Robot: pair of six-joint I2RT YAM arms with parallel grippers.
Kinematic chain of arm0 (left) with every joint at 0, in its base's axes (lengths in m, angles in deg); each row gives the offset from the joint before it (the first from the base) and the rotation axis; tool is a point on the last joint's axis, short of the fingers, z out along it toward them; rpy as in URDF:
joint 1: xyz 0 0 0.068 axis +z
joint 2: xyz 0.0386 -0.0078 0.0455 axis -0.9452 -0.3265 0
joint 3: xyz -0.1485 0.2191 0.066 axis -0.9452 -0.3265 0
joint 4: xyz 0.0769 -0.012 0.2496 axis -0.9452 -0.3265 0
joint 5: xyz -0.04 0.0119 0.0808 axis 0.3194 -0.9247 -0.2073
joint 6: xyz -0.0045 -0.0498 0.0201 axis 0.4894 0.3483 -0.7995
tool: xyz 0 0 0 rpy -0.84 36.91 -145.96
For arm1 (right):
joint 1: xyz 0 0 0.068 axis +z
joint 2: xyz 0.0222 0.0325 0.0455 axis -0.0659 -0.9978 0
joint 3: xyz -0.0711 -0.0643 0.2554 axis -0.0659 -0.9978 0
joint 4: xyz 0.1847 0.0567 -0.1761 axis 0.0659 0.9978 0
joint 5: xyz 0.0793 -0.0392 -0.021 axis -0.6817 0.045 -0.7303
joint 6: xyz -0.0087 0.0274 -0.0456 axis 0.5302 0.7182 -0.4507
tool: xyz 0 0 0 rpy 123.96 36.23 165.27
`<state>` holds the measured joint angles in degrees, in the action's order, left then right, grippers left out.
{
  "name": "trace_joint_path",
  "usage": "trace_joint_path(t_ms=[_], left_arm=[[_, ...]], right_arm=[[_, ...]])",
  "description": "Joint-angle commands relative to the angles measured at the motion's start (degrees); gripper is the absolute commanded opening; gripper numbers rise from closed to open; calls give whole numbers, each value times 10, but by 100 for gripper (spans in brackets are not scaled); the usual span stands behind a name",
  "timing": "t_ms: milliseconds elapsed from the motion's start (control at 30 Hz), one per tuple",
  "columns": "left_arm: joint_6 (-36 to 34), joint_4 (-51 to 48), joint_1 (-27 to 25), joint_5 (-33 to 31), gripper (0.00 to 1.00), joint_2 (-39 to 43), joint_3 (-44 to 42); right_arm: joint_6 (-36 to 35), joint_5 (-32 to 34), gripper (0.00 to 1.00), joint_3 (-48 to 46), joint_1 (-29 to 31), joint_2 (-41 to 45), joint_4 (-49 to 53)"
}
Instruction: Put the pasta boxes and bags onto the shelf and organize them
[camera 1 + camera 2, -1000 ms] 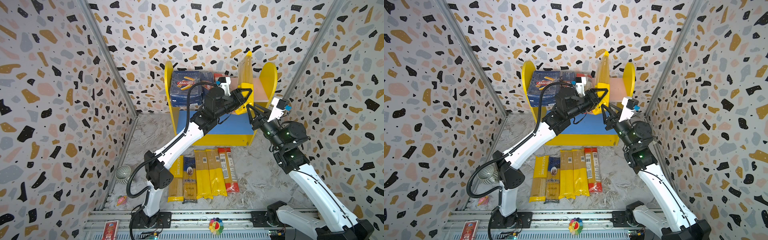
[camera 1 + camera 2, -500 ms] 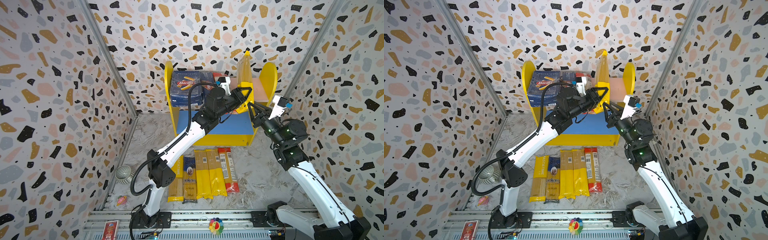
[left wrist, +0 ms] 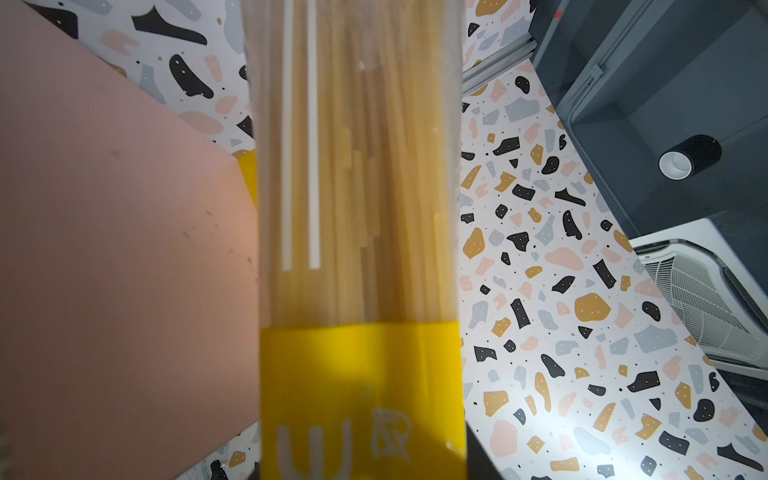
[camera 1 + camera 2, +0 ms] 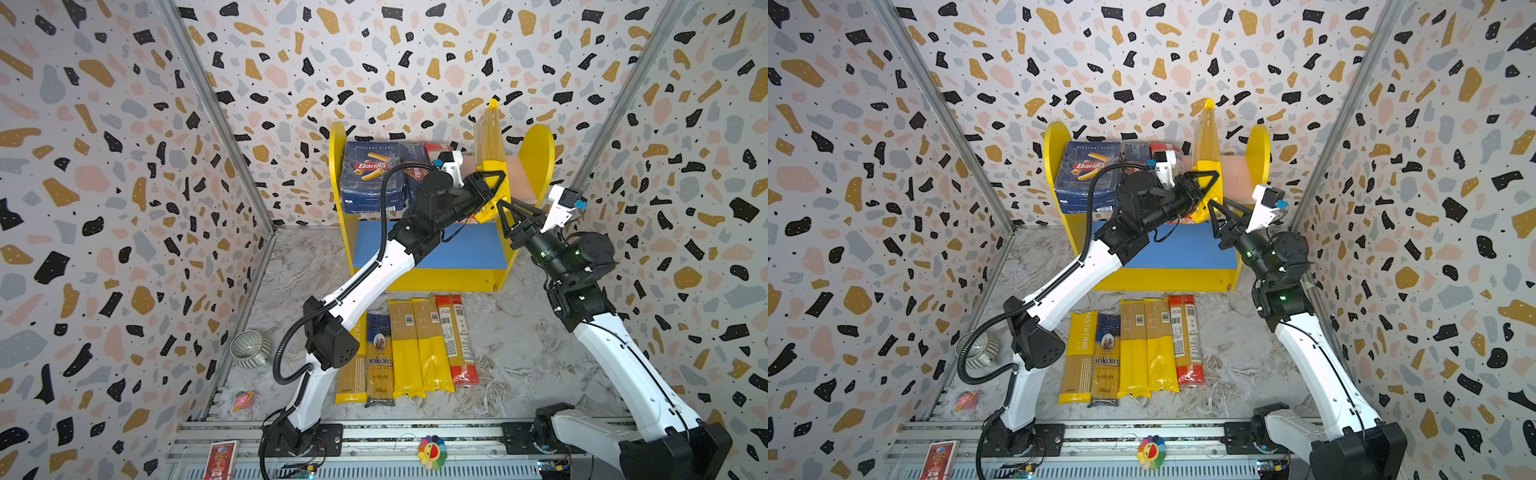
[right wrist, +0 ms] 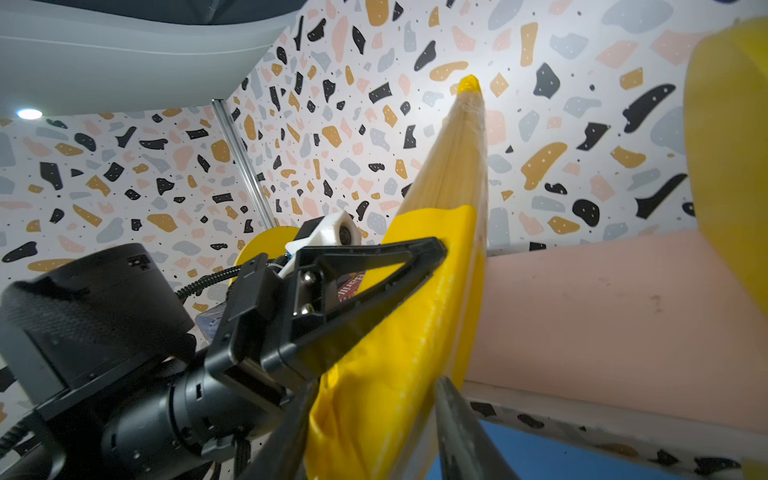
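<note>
Left gripper clamps slim crinkly clear spaghetti bag, yellow ends, long axis upright toward 12 o'clock; right gripper part-open.

yellow, pink and blue shelf, dark blue boxes, yellow-ended clear bag, terrazzo-speckled walls

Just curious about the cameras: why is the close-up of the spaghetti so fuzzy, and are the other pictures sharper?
Left wrist view: the spaghetti bag sits very close, hence soft. Right wrist view: wide-lens bending, lamp glare, near fingers blurred. Both top views: sharp, evenly lit.
</note>
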<state>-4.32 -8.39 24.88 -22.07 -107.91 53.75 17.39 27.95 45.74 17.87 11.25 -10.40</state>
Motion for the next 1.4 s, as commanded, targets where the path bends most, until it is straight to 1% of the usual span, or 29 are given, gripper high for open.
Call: trace_joint_path(t_ms=[0, 33, 67, 200, 367, 533, 567, 600, 700, 733, 800, 833, 900, 1067, 1100, 1167, 1367], left_arm=[[10, 87, -11, 52, 0, 17, 39], [12, 90, -11, 52, 0, 16, 38], [12, 91, -11, 51, 0, 16, 38], [13, 93, -10, 52, 0, 18, 39], [11, 90, -10, 55, 0, 23, 37], [12, 91, -10, 64, 0, 32, 13], [11, 95, -11, 65, 0, 38, 1], [11, 101, -11, 65, 3, 44, -12], [7, 107, -10, 66, 13, 54, -32], [5, 102, -10, 64, 16, 55, -34], [0, 97, -10, 65, 29, 58, -36], [0, 97, -10, 65, 31, 58, -39], [0, 96, -8, 66, 36, 59, -39], [0, 89, -4, 70, 59, 55, -28], [-1, 87, -4, 71, 60, 55, -25], [-11, 69, -4, 69, 68, 54, -13], [-22, 52, -1, 65, 78, 56, -3]], right_arm=[[-2, -14, 59, -9, -1, -5, 16], [-6, -16, 63, -13, 2, -4, 17], [-10, -12, 65, -15, 7, -3, 19], [-32, 12, 66, -13, 32, -5, 37], [-35, 26, 57, -4, 41, -19, 38], [-39, 35, 51, 5, 38, -24, 23], [-41, 35, 45, 9, 38, -26, 21], [-44, 33, 37, 13, 38, -30, 21], [-42, 31, 25, 12, 38, -30, 10], [-40, 33, 24, 9, 38, -27, 5], [-35, 38, 20, 2, 38, -20, -3], [-34, 41, 18, 0, 38, -19, -3], [-30, 47, 15, -2, 37, -15, -3], [-13, 48, 11, -7, 26, -10, -12], [-11, 50, 10, -8, 25, -9, -14], [-5, 48, 10, -9, 20, -7, -21], [9, 42, 5, -4, 12, -18, -27]])
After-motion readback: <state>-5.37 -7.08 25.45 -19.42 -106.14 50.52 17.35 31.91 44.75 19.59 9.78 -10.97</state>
